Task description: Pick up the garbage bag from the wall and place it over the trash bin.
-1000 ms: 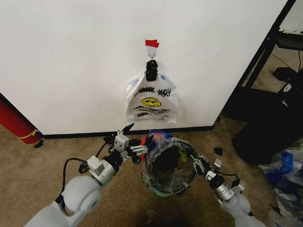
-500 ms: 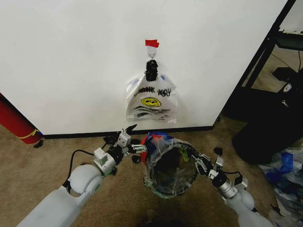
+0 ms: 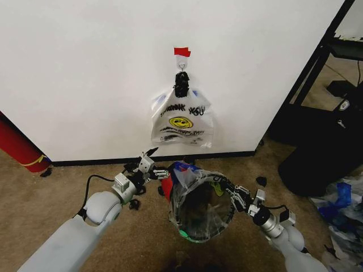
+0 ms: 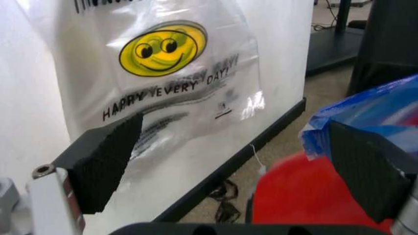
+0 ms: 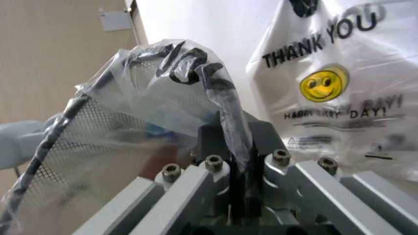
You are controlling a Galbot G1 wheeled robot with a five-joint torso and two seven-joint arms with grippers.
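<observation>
Look at the middle bottom of the head view. You will see the trash bin (image 3: 199,212) on the brown carpet (image 3: 45,198). It is round, with black mesh sides and a dark inside. The garbage bag (image 3: 195,187) is thin and see-through, with blue bits at the top. It lies stretched over the bin's mouth and hangs down its sides.

Your right gripper (image 3: 231,192) is at the bin's right edge, right of the frame's middle. In the right wrist view, its two fingers (image 5: 189,188) are squeezed close together on a fold of the clear bag (image 5: 163,93), with the mesh bin (image 5: 65,142) just beside.

Your left gripper (image 3: 154,165) is at the bin's upper left edge, just left of the frame's middle. In the left wrist view, its two black pads (image 4: 104,156) stand wide apart with nothing between them. The blue bit of the bag (image 4: 365,110) and something red (image 4: 307,196) sit close to the far pad.

Above the bin, the white wall (image 3: 85,73) holds a small hook (image 3: 182,64) under a bit of red tape (image 3: 182,52). A white smiley bag (image 3: 181,120) that says THANK YOU hangs there by a black knot (image 3: 181,84).
</observation>
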